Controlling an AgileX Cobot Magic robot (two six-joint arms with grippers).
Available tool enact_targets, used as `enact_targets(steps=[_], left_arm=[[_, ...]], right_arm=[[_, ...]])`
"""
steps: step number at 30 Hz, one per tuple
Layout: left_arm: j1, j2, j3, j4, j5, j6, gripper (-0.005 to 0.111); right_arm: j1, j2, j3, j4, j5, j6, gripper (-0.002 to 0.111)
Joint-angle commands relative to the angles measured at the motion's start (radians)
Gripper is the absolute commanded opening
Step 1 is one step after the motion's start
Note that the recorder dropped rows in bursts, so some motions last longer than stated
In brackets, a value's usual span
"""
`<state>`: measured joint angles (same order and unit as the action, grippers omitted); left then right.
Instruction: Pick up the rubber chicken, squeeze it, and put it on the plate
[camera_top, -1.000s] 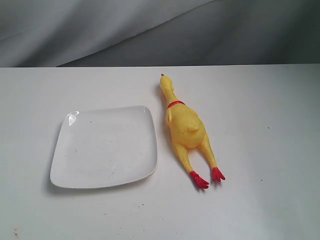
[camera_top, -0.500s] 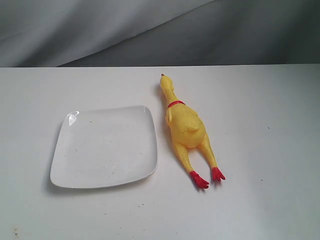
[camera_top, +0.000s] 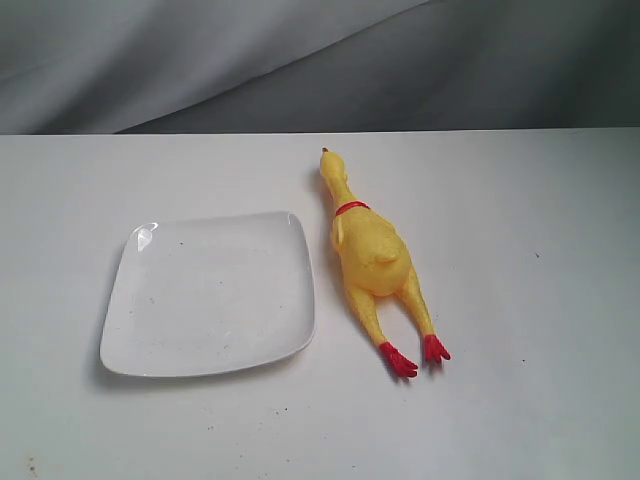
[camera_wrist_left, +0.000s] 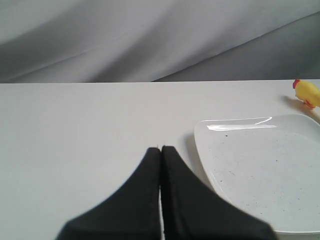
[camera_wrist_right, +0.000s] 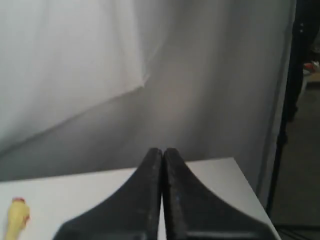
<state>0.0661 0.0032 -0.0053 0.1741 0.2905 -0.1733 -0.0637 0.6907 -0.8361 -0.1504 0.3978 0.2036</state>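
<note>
Both closed and empty, the left hand (camera_wrist_left: 161, 148) sits by the glossy white square plate (camera_wrist_left: 260, 165); the right hand (camera_wrist_right: 162, 150) seems nearer the bumpy yellow rubber chicken (camera_top: 372, 255), lying head-away beside the plate.

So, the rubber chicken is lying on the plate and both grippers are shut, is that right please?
Not quite: the exterior view shows the rubber chicken lying on the table beside the plate, not on it. The left gripper and right gripper are indeed shut.

A long yellow rubber chicken (camera_top: 372, 258) with a red neck band and red feet lies flat on the table. It lies just beside a glossy white rounded-square plate (camera_top: 208, 294), not touching it.
</note>
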Motion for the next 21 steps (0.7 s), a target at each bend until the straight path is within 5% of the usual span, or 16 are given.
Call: enact_targets(steps=[1, 6, 14, 21], left_arm=[[0.005, -0.003, 0.005, -0.009, -0.002, -0.006, 0.001], [0.005, -0.003, 0.005, -0.009, -0.002, -0.006, 0.001], [0.005, -0.003, 0.005, -0.009, -0.002, -0.006, 0.001], [0.005, -0.003, 0.005, -0.009, -0.002, -0.006, 0.001]], right_arm=[[-0.005, 0.173, -0.160, 0.297, 0.199, -0.413, 0.000], [-0.005, 0.362, -0.207, 0.694, 0.330, -0.889, 0.000], [0.018, 0.694, -0.207, 0.756, 0.376, -1.007, 0.001], [0.168, 0.947, -0.207, 0.743, 0.309, -1.043, 0.037]])
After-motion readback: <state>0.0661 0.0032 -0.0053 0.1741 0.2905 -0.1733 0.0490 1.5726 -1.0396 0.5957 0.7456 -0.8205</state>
